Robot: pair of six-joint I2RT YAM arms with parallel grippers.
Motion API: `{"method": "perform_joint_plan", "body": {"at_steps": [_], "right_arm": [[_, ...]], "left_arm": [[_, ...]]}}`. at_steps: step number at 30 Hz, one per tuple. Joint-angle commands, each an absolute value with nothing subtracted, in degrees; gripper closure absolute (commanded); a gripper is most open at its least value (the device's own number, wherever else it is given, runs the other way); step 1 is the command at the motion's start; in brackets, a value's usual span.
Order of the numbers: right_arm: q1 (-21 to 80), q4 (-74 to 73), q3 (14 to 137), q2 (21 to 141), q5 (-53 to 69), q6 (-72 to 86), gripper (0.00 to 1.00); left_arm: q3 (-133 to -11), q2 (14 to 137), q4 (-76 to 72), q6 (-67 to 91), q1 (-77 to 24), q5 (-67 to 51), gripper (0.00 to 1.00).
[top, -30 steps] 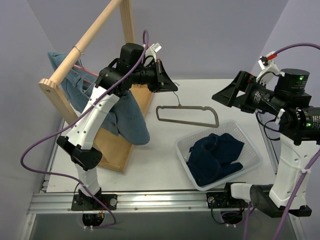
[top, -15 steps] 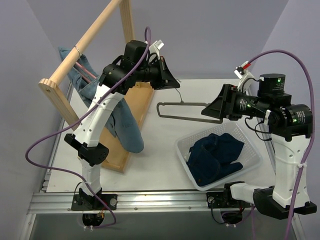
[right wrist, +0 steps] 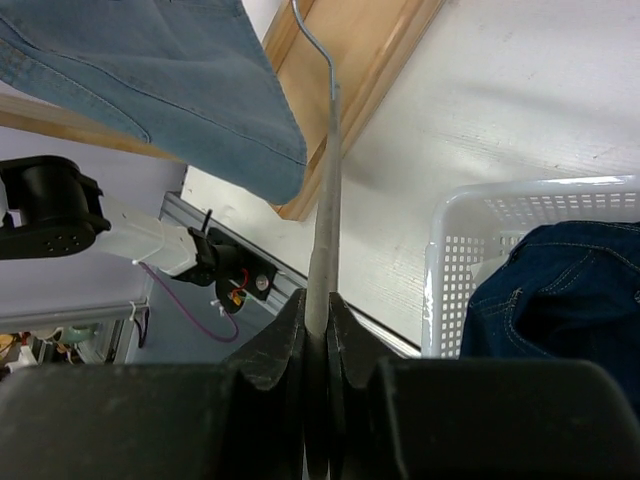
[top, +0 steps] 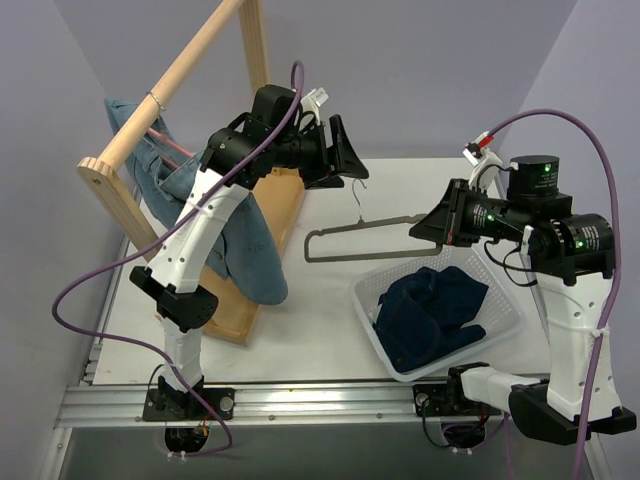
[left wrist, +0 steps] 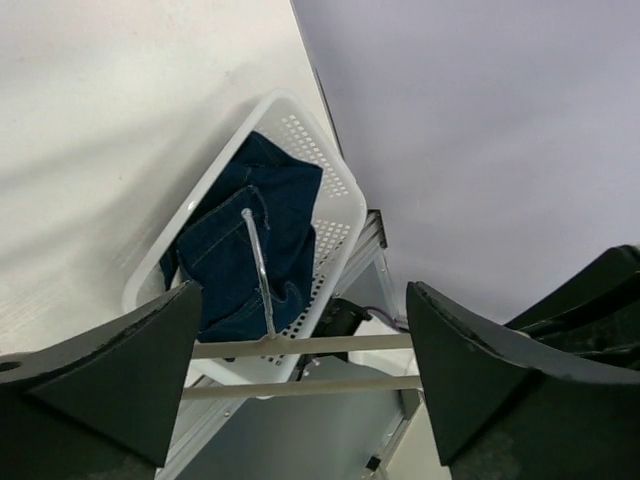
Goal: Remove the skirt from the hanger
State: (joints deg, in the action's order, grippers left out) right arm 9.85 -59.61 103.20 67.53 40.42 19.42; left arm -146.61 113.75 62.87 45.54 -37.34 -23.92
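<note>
Bare grey bar-frame hanger is up in the air over the white tabletop, no cloth on it. Right hand is clenched on one end of its bar, pinched tight. Left hand is released, fingers spread wide, just by the hanger's thin wire hook; not touching it as far as I can tell. Dark blue denim skirt lies bunched in the white perforated plastic basket, below the hanger and apart from it, so removal looks done, my read. Pale blue denim garment hangs on the wooden rail rack at the left, not part of this.

Step in hand, I'd judge, is dealing with the empty hanger. To do it well:
- Keep the right pinch firm, since it grips far out at one end and the hanger could swing or twist.
- Move slowly with the bar level.
- Keep the hook off the pale garment and the basket rim.
- Close the left hand on the hook neck only if handing over.

Writing: none readable. No brand or label legible on denim, basket or arms.
</note>
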Motion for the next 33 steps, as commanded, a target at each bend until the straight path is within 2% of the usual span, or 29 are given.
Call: {"method": "perform_joint_plan", "body": {"at_steps": [1, 8, 16, 24, 26, 28, 29, 30, 31, 32, 33], "right_arm": [[10.2, -56.9, 102.2, 66.4, 41.0, 21.4, 1.00], [10.1, -57.1, 102.7, 65.7, 45.3, 23.7, 1.00], [10.1, -54.2, 106.4, 66.4, 57.7, 30.5, 1.00], [11.6, -46.3, 104.2, 65.0, 66.2, 39.3, 1.00], [12.1, -39.7, 101.4, 63.6, 69.6, 46.1, 1.00], [12.5, -26.6, 98.7, 61.9, 71.3, 54.1, 1.00], [12.7, -19.8, 94.7, 59.6, 72.0, 65.4, 1.00], [12.7, -4.2, 92.0, 58.4, 73.1, 72.0, 1.00], [12.7, 4.8, 89.1, 57.1, 73.7, 79.3, 1.00], [12.6, 13.7, 83.6, 55.4, 74.1, 93.5, 1.00], [12.6, 26.3, 81.5, 54.9, 74.2, 98.8, 1.00]], "left_arm": [[-147.4, 110.0, 61.1, 43.8, -37.2, -23.9, 0.06], [-143.5, 104.8, 55.6, 39.1, -37.2, -23.6, 0.06], [-140.5, 100.7, 48.1, 35.4, -36.9, -30.8, 0.06], [-137.0, 96.8, 42.2, 32.7, -35.9, -37.8, 0.03], [-133.9, 94.2, 38.6, 35.0, -35.3, -40.1, 0.01], [-126.5, 91.6, 29.3, 37.0, -35.0, -44.1, 0.00], [-123.6, 90.0, 25.4, 40.0, -34.7, -45.7, 0.00], [-120.4, 87.1, 16.0, 42.2, -33.7, -47.2, 0.00], [-114.0, 86.0, 10.3, 45.5, -32.8, -50.0, 0.00], [-110.8, 84.8, 4.5, 54.1, -31.8, -51.3, 0.04], [-107.9, 83.2, -8.4, 58.6, -29.7, -52.5, 0.08]]}}
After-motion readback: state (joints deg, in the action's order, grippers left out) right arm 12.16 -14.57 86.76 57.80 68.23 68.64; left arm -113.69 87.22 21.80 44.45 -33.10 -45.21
